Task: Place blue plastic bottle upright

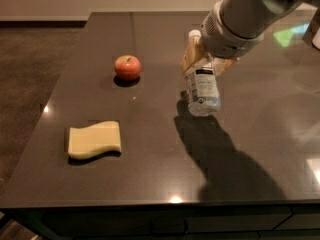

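Observation:
The blue plastic bottle [203, 90] is a clear bluish bottle with a white cap and a white-and-navy label. It hangs in my gripper [206, 60], cap up and away from the camera, base tilted toward the front, at the middle of the dark table [150, 174]. The base is close to the tabletop; I cannot tell whether it touches. The tan fingers [190, 55] are shut on the bottle's middle. My grey arm comes in from the upper right.
A red apple [127, 67] stands to the left of the bottle. A yellow sponge [95, 139] lies at the front left. The table's left and front edges are close by. A white object [316, 38] shows at the far right edge.

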You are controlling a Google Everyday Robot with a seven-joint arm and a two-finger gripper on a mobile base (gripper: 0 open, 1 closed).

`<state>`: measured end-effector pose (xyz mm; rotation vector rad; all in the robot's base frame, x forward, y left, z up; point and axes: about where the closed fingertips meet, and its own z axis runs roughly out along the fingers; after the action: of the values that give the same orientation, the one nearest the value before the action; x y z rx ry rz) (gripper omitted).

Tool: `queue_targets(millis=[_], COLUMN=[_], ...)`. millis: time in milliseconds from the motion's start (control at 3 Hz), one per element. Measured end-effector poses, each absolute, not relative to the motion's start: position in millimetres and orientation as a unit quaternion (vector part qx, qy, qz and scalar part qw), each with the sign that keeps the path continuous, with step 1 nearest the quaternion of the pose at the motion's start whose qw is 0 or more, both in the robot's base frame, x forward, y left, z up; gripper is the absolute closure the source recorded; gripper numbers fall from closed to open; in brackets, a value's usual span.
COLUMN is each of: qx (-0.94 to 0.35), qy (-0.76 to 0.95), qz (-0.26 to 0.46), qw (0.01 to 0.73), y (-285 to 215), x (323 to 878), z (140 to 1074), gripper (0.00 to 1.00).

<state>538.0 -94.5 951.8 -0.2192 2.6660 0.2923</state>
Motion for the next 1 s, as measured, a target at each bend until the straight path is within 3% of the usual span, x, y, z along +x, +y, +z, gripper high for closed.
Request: queue_targets(millis=[667, 1000], qx=[-0.175, -0.237], qy=[0.924, 0.909], qz=[0.188, 0.186], qw=[0.284, 0.289], y=[-89.2, -86.5], x=[532.1, 530.1], z=[966.6, 968.0], gripper=[1.00, 1.00])
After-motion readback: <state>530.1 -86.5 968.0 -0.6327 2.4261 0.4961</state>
